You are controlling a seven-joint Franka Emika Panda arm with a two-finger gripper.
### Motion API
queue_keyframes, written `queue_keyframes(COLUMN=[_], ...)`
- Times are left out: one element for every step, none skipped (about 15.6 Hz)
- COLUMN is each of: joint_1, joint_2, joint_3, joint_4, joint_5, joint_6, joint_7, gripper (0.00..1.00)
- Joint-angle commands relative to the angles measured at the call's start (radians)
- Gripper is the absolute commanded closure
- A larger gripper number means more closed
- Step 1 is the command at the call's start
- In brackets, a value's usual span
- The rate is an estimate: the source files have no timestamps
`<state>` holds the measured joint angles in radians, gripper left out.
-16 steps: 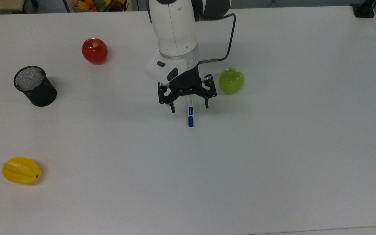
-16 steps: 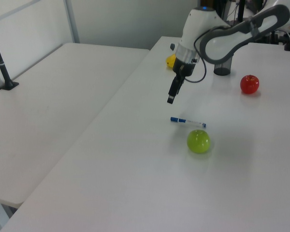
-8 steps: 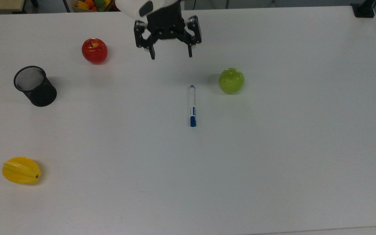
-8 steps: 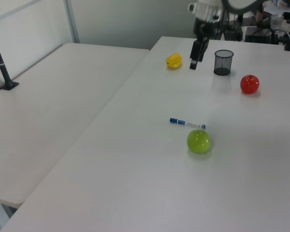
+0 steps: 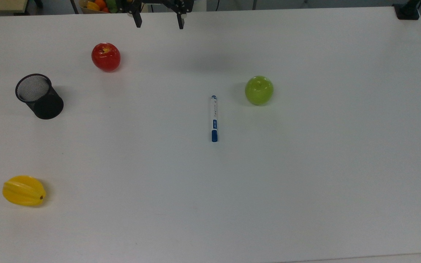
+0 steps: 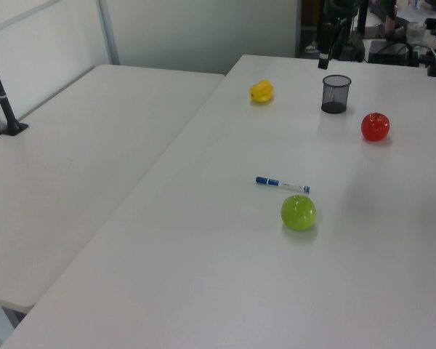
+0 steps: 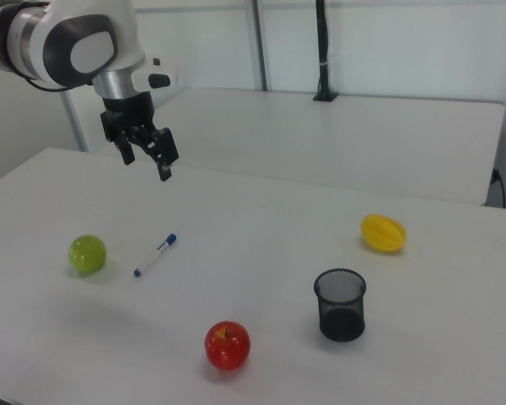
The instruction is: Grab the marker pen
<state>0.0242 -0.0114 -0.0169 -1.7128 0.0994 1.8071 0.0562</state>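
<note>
Gripper (image 5: 158,22) has risen off my pen to the top view's upper edge, fingers apart and empty, cup (image 5: 39,96) and red apple (image 5: 106,56) at left, pen (image 5: 214,118) lying mid-table, green apple (image 5: 259,90) near its right

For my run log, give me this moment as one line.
gripper: open, raised, holding nothing | marker pen: flat on table, ungrasped | nearest: green apple, not touching | task: not done
</note>
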Motion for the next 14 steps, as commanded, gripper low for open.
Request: queue_keyframes(joint_1=[0.007, 0.006, 0.008, 0.011, 0.013, 0.014, 0.014, 0.014, 0.014, 0.014, 0.014, 0.014, 0.014, 0.014], joint_2=[-0.028, -0.027, -0.027, -0.025, -0.025, -0.025, -0.027, -0.027, -0.028, -0.028, -0.028, -0.028, -0.028, -0.028], joint_3=[-0.012, -0.020, -0.032, -0.040, -0.041, -0.041, -0.041, -0.041, -0.041, -0.043, -0.041, -0.041, -0.041, -0.041], joint_4=[-0.027, -0.025, -0.025, -0.024, -0.016, -0.013, -0.013, -0.013, -0.013, -0.013, -0.013, -0.013, -0.013, -0.013], joint_5=[0.000, -0.003, -0.003, 0.002, 0.002, 0.000, 0.000, 0.000, -0.003, -0.004, -0.006, -0.006, -0.006, -0.006], joint_6=[-0.014, -0.008, -0.008, -0.008, -0.015, -0.017, -0.017, -0.017, -0.017, -0.015, -0.015, -0.014, -0.012, -0.012], joint_7=[-0.004, -0.042, -0.109, -0.178, -0.215, -0.217, -0.213, -0.198, -0.182, -0.176, -0.174, -0.174, -0.174, -0.174], gripper=[0.00, 0.00, 0.00, 0.00, 0.00, 0.00, 0.00, 0.00, 0.00, 0.00, 0.00, 0.00, 0.00, 0.00])
